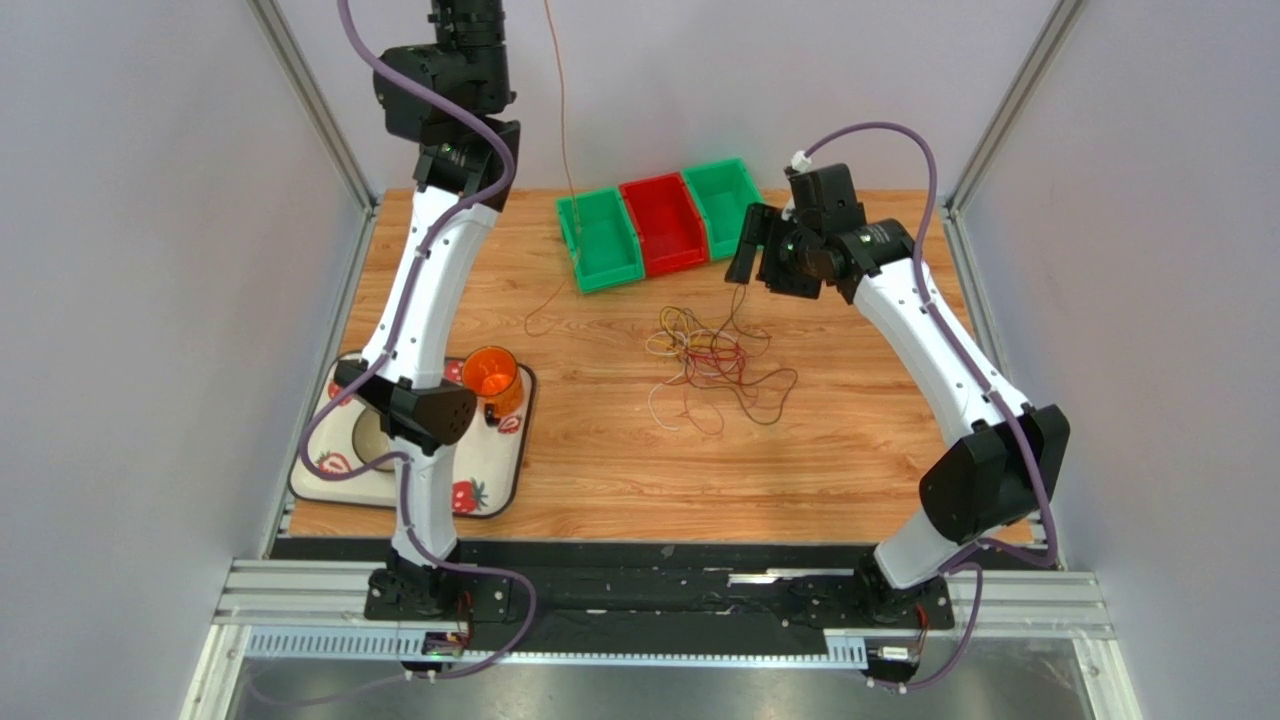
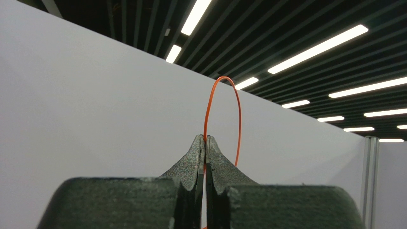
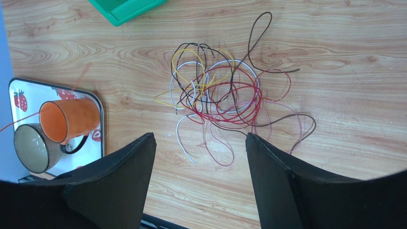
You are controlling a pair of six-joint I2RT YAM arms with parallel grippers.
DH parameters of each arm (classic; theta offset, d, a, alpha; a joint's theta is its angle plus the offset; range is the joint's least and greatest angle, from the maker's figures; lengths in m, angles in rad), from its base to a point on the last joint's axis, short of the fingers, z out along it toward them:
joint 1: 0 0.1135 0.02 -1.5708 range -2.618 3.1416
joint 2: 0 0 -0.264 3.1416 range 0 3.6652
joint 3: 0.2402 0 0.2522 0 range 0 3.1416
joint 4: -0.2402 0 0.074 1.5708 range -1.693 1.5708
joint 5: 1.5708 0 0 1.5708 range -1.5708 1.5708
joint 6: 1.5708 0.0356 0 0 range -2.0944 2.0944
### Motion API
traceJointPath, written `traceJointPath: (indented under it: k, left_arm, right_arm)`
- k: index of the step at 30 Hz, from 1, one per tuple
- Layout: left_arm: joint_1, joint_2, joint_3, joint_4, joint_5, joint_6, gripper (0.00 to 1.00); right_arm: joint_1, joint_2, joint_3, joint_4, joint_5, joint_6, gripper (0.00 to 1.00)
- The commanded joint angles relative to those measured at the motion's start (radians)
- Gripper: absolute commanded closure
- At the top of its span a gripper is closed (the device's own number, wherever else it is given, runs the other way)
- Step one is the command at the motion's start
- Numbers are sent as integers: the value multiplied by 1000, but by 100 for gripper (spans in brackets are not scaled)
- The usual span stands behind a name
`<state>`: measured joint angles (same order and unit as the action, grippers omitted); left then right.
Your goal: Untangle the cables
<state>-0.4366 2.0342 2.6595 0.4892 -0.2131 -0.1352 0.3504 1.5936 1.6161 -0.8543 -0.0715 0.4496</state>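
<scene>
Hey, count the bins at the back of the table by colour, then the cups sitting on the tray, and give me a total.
Green bins: 2, the left green bin and the right green bin
Red bins: 1, the red bin
Cups on the tray: 2, the orange cup and the grey-brown mug
Total: 5
</scene>
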Motion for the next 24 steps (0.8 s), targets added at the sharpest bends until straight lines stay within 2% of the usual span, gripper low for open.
traceJointPath:
  k: [1,7,15,19,24]
  left_arm:
    - [25,49,19,152,-26,-89,100]
    - [48,106,91,140,-34,-144,100]
    - [56,132,91,117,-26,-179,100]
    - [56,172,77,100,-43,-136,100]
    - [73,217,-21,103,-63,-70,100]
  right_arm:
    - [-10,0,-12,46,-36,14,27]
    - [-13,5,-24,58,-51,15,27]
    - [-14,20,-25,70,-80,17,29]
    - [-16,20,-35,78,-83,15,29]
    - [-16,23,-50,83,-94,15,29]
